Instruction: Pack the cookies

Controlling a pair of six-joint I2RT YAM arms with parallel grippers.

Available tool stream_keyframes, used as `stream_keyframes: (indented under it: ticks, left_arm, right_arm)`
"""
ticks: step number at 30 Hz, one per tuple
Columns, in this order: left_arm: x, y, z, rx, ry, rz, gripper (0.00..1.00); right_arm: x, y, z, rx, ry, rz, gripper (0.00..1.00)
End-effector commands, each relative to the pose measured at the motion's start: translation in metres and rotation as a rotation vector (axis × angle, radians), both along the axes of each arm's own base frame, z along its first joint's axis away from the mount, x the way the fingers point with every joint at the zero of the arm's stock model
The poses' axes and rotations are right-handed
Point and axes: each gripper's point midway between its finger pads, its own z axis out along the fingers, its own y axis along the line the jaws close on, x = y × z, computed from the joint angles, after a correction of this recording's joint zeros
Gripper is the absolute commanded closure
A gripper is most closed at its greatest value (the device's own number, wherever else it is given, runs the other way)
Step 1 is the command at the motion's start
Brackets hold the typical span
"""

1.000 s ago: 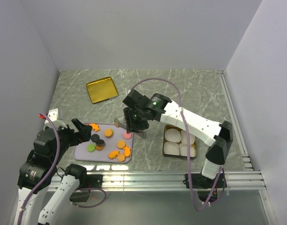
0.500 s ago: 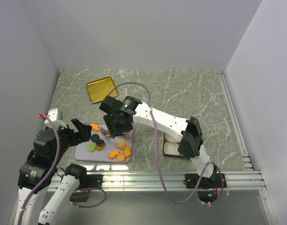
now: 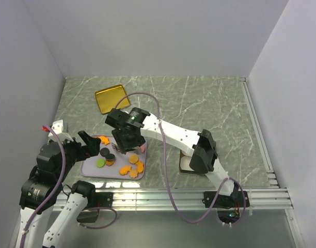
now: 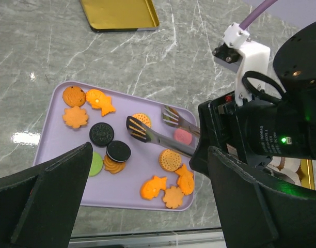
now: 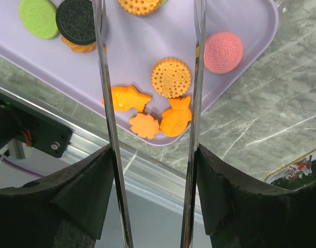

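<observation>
Cookies [image 4: 170,160] all lie on the lavender tray [image 4: 52,140], near-left of the table: orange rounds, fish and flower shapes, two black, one green, one pink. Left wrist view shows the right gripper [image 4: 211,157] with tongs spread wide, holding nothing, over a round orange cookie; overhead, its wrist hides this. Left gripper [image 3: 94,143] gaping, nothing held, at the tray's left edge. Gold tray [image 3: 112,98] sits farther back. Overhead shows the tin [image 3: 182,169] of white cups [image 3: 186,161], part-hidden by the right arm.

Tray [image 4: 53,149]: plain lilac.
Cookies [image 4: 169,159]: mostly orange; two black, toward the tray's 9 o'clock; one green, 8 o'clock; one pink, 3 o'clock.
Table [image 4: 189,67]: grey-green marble, white veins.
Shallow tin [image 4: 119,13]: plain gold.
</observation>
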Motion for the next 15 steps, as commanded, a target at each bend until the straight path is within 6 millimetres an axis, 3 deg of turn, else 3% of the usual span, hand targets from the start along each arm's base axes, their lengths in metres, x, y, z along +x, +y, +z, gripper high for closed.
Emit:
stream_keyframes:
  ticks: [1,11,15]
  left_arm:
    - [0.002,0.001,0.01,-0.004,-0.047,0.002,0.01]
    - [0.001,0.001,0.011,-0.005,-0.051,0.001,0.01]
    - [0.001,0.001,0.011,-0.006,-0.053,0.003,0.01]
  right_arm:
    - [-0.001,0.005,0.007,0.003,-0.025,0.025,0.32]
    - [-0.005,0.012,-0.002,-0.016,-0.018,0.046,0.33]
    - [-0.006,0.011,-0.006,-0.026,-0.015,0.046,0.43]
